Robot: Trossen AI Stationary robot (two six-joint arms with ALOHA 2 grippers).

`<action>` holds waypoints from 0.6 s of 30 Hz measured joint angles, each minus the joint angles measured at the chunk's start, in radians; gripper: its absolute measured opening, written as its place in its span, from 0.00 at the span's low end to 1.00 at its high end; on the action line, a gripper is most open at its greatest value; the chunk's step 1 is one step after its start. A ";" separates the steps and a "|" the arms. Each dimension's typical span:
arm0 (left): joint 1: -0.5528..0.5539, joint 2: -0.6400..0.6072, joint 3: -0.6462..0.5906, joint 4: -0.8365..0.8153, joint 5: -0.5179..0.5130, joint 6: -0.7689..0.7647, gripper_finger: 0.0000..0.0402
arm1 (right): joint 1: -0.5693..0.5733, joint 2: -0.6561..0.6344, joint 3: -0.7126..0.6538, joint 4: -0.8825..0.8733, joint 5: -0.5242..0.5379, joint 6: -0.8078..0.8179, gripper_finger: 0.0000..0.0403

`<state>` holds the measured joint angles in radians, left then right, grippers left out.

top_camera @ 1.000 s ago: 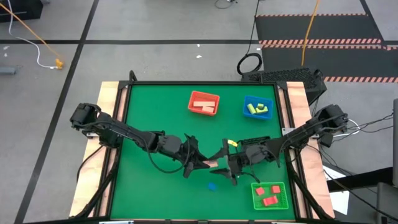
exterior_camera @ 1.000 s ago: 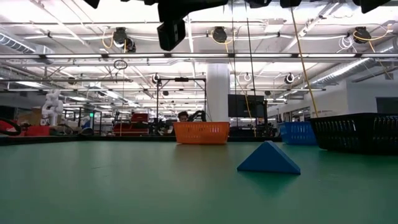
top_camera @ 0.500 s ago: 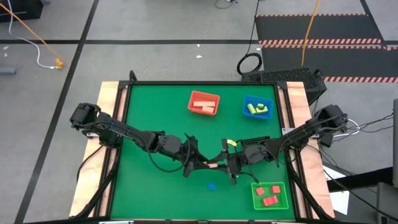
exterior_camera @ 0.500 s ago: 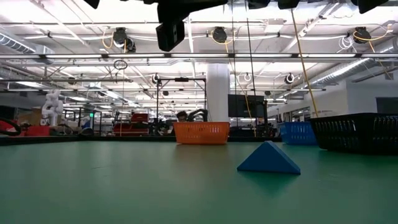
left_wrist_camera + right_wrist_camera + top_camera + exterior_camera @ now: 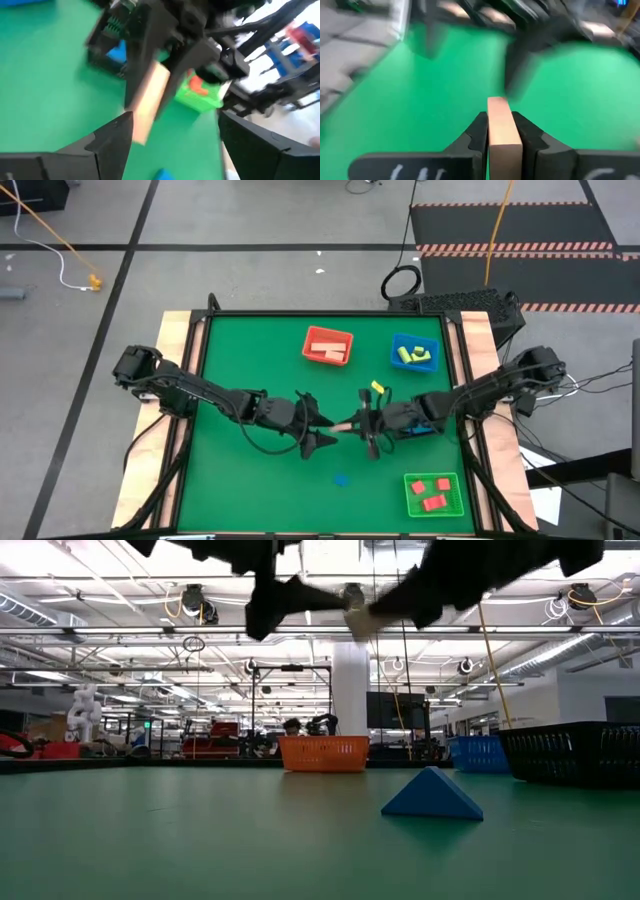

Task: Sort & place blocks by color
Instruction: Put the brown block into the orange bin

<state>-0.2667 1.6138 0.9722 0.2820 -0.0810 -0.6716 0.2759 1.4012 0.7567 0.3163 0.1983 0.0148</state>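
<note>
So far, most of the sorting looks done. On the far side of the desk (image 5: 230,360), the red tray (image 5: 327,345) holds pale wood blocks (image 5: 323,347), and to its right the blue tray (image 5: 414,353) holds yellow-green blocks (image 5: 412,356). At the near right corner the green tray (image 5: 433,493) has three red blocks (image 5: 431,492) in it. None of those trays matches its contents by colour, so I take the pairing as a fixed scheme rather than a mistake.

Right now a pale wood bar (image 5: 503,131) is up in the air over the middle of the desk, between my two arms. My right hand (image 5: 503,131) is clamped on one end of it, fingers (image 5: 477,131) pressed against its flat sides. My left hand (image 5: 172,132) has its fingers apart, with the bar's other end standing between them and not squeezed, so the bar is mine on the right side.

What remains, as I judge it: this bar belongs with the other wood pieces in the red tray at the far side. One blue block (image 5: 341,478), a wedge shape, lies alone on the near part of the desk, left of the green tray. A black tray (image 5: 572,752) shows partly under my right arm, with something blue in it.
</note>
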 joint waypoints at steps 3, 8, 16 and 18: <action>-0.004 0.000 0.000 -0.099 -0.023 0.022 0.72 | -0.068 -0.013 -0.003 -0.079 0.014 0.031 0.10; -0.005 0.000 0.000 -0.249 -0.034 0.042 0.72 | -0.196 -0.014 -0.002 -0.142 0.012 0.030 0.10; -0.046 0.033 0.000 -0.297 -0.052 0.204 0.73 | -0.407 -0.005 -0.002 -0.074 0.009 0.059 0.10; -0.057 0.055 0.000 -0.261 -0.052 0.261 0.73 | -0.448 0.014 -0.002 -0.029 0.007 0.066 0.10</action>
<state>-0.3237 1.6690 0.9722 0.0209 -0.1332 -0.4111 -0.1721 1.4153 0.7547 0.2876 0.2057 0.0812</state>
